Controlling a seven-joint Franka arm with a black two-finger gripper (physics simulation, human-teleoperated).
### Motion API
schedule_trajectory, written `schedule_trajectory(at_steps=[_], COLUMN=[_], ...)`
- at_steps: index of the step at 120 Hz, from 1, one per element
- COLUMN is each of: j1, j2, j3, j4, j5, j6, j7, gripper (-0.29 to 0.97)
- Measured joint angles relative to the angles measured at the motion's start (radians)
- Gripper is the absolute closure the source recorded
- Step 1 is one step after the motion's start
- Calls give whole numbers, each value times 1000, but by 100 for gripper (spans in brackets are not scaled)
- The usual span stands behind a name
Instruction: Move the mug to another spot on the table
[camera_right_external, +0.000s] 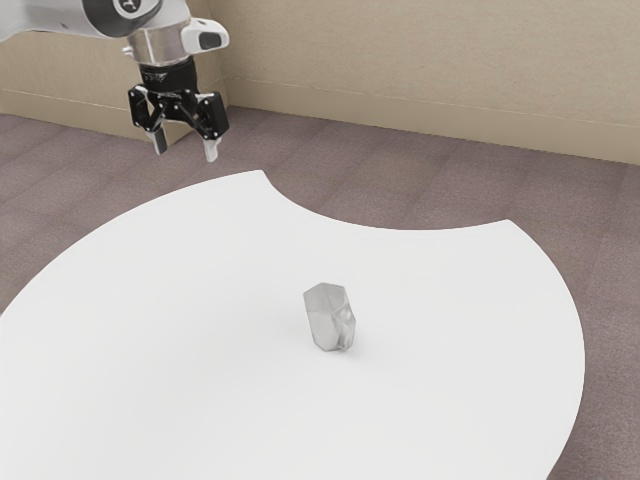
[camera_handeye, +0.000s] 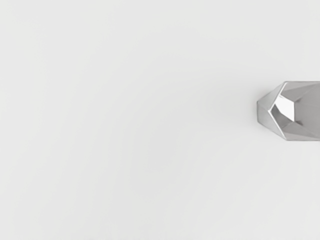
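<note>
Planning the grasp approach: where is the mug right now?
In the exterior view the mug sits near the middle of the white table, apart from the open gripper, which hangs toward that view's upper left.

The mug stood alone near the middle of the white table, with bare surface open on every side of it. The hand hung high toward the exterior view's upper left, fingers spread, well apart from the mug, with open air between them. In the wrist view, bare table stretched wide beside the mug.
</note>
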Motion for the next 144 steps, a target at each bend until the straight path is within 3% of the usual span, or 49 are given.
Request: schedule_trajectory(at_steps=[41, 70, 104, 144], j1=[6, -8, -46, -8], j2=[-20, -84, -52, 99], j3=[-13, -162, -254, -323], j4=[5, -243, -462, -464], j5=[-18, -51, -56, -50], j6=[9, 148, 395, 603], j7=[-54, -414, -779, -1070], gripper=[0, 0, 0, 0])
